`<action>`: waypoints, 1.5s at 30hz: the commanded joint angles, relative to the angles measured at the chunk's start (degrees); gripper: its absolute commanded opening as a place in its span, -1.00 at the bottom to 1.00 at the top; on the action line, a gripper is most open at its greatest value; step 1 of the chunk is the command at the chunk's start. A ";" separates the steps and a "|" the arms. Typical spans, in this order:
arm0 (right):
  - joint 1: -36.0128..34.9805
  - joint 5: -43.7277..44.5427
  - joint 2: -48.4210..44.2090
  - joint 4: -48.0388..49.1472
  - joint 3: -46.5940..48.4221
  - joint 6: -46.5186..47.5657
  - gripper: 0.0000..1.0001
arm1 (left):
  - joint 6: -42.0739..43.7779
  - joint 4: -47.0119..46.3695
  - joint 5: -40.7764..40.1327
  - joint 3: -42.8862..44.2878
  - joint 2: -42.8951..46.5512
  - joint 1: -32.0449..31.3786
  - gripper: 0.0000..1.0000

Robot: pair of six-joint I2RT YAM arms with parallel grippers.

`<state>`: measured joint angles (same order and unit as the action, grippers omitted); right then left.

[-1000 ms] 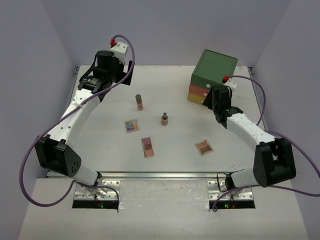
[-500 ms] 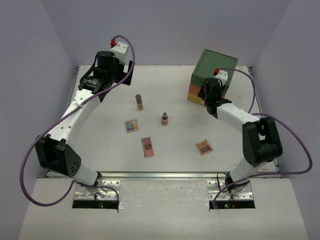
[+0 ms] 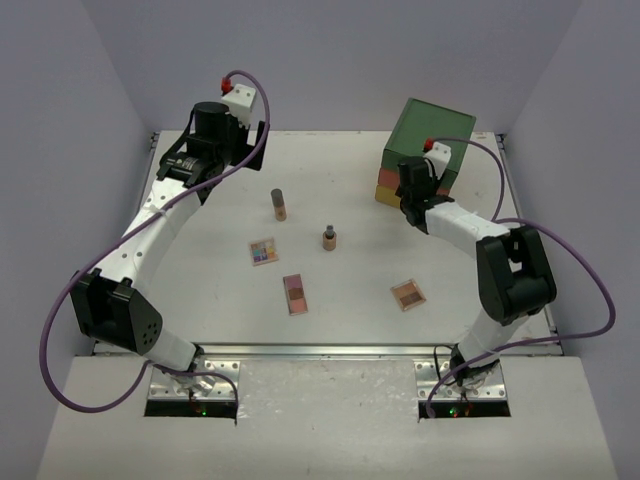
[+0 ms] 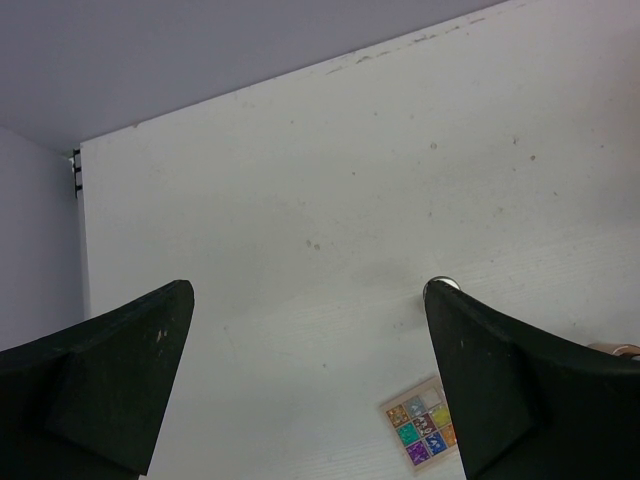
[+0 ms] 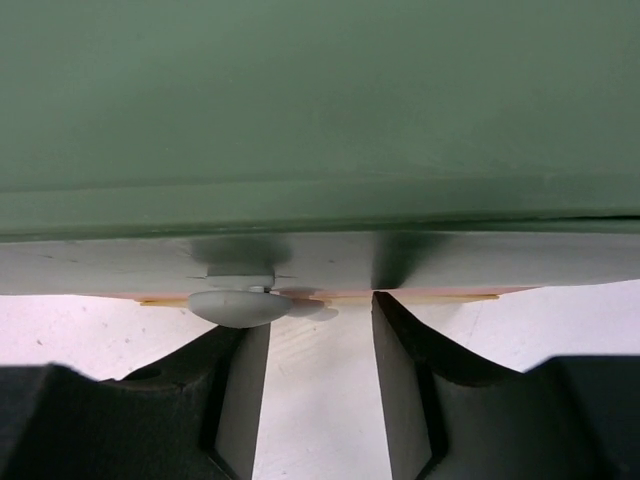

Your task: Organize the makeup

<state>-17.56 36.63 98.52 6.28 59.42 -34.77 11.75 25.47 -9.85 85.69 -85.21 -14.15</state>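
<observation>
The makeup lies spread over the table: a tall tan tube, a short brown tube, a multicolour palette and two pink-brown palettes. My left gripper hovers at the far left, wide open and empty; below it the left wrist view shows the multicolour palette. My right gripper is pressed up to the front of the drawer box. In the right wrist view its jaws stand part-way apart with nothing between them. A white drawer knob sits just over the left finger's tip.
The green, orange and yellow drawer box stands at the back right, near the table's right edge. Grey walls close the table on three sides. Purple cables loop out from both arms.
The right gripper has swung left and forward up against the drawer box front, and its jaws have narrowed. The left arm and the makeup have not moved.
</observation>
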 commanded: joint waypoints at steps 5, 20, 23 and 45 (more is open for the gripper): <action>-0.10 3.84 1.36 2.49 3.12 1.31 -0.21 | 0.43 -2.74 -0.05 -0.08 0.75 0.70 0.96; -0.02 3.08 3.82 1.40 5.55 1.37 -0.29 | 1.00 -2.53 -0.96 0.34 0.66 0.62 0.98; 0.07 3.98 3.96 1.94 5.97 2.10 -0.55 | 1.00 -2.53 -0.94 0.44 0.68 0.71 0.99; -8.68 5.55 -9.45 0.05 -8.01 -4.08 -1.00 | 1.12 -3.06 -0.79 -0.77 0.75 0.71 0.99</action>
<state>-22.97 38.71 94.49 5.60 54.58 -34.86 12.43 25.08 -10.51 85.50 -85.21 -14.15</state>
